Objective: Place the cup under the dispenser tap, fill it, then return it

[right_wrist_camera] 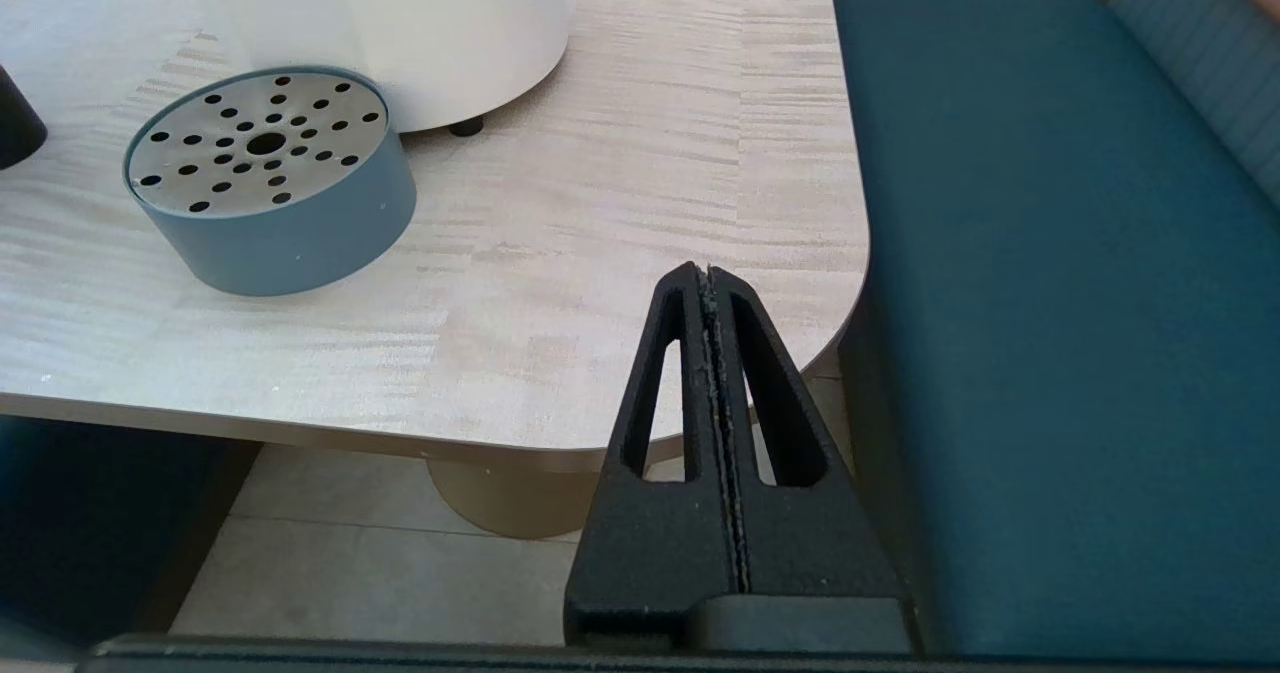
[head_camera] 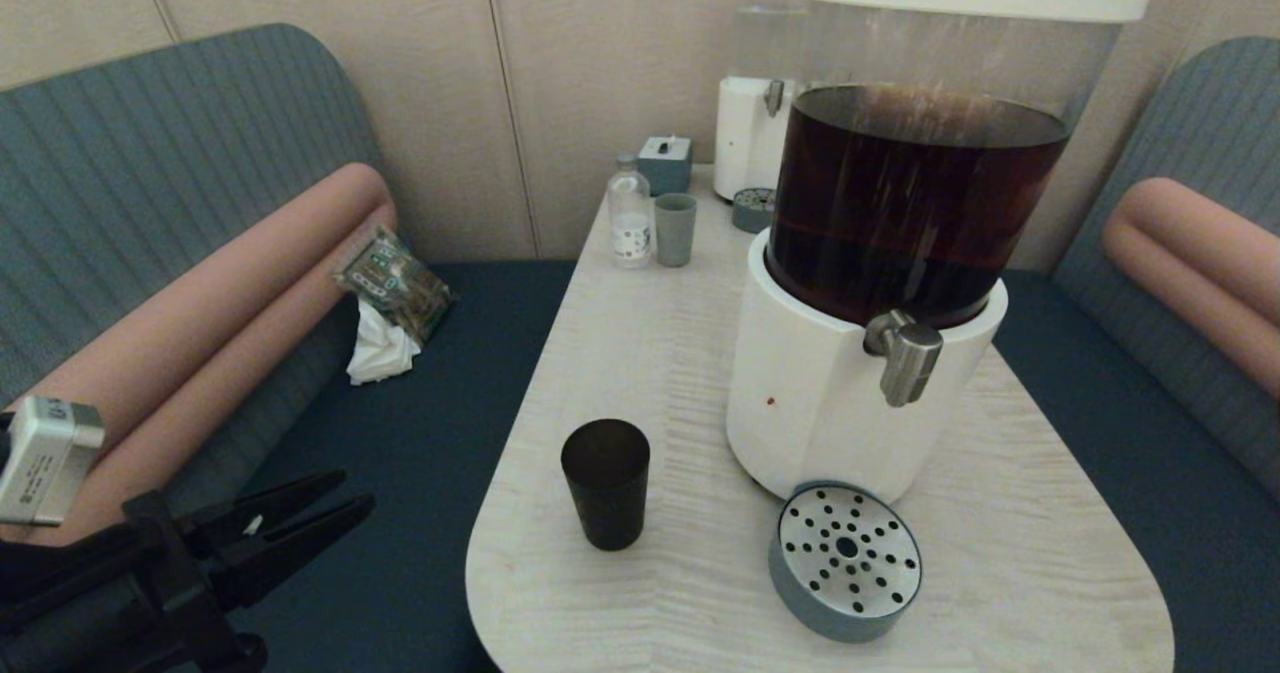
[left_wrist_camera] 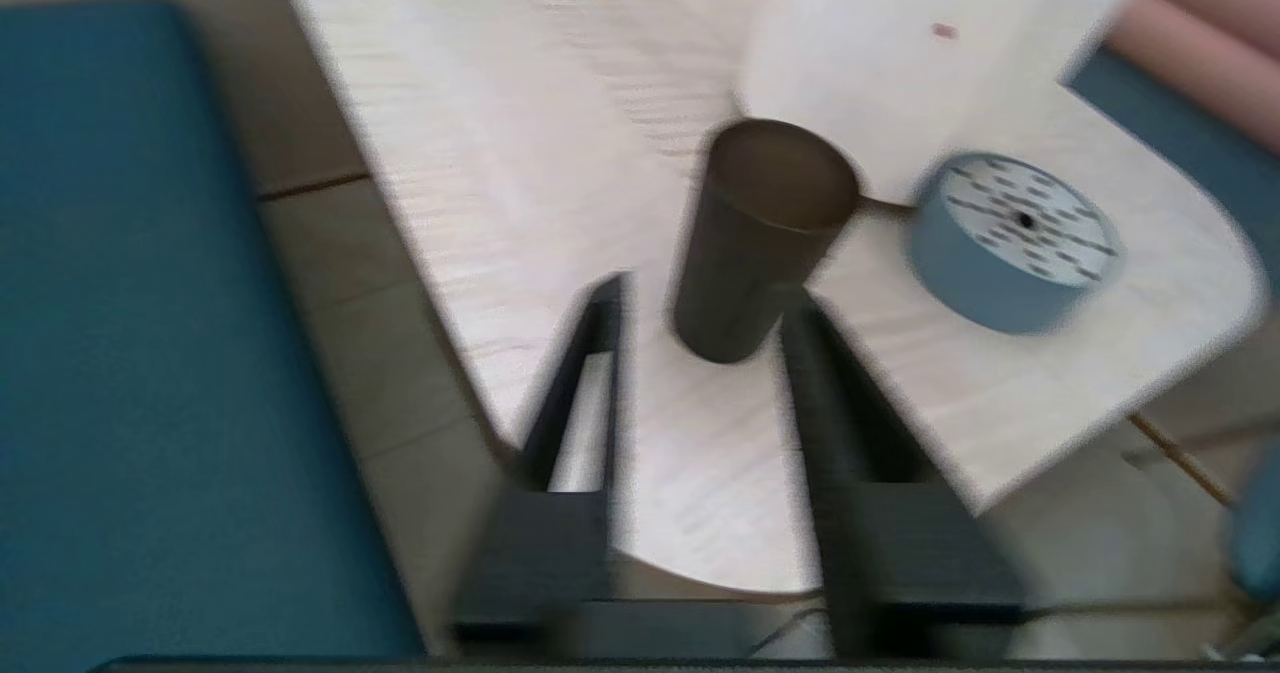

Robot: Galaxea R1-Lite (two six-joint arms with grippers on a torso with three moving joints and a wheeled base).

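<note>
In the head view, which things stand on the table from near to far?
Drip tray → cup → tap on the big dispenser → bottle and grey tumbler → small grey box.

pale wood table (head_camera: 640, 353) carries black cup (head_camera: 605, 484), two dispensers, drip trays, bottle, grey tumbler.

Pale wood-grain worktop (head_camera: 650, 373), round blue-grey drip tray (head_camera: 845, 561) with perforated steel top near its front, pale grey-blue tumbler (head_camera: 675, 229) just beside a clear bottle (head_camera: 630, 212) at the back, clear-tank dispenser (head_camera: 765, 83) behind, crumpled packet (head_camera: 395, 283) on the bench seat (head_camera: 400, 433)
</note>
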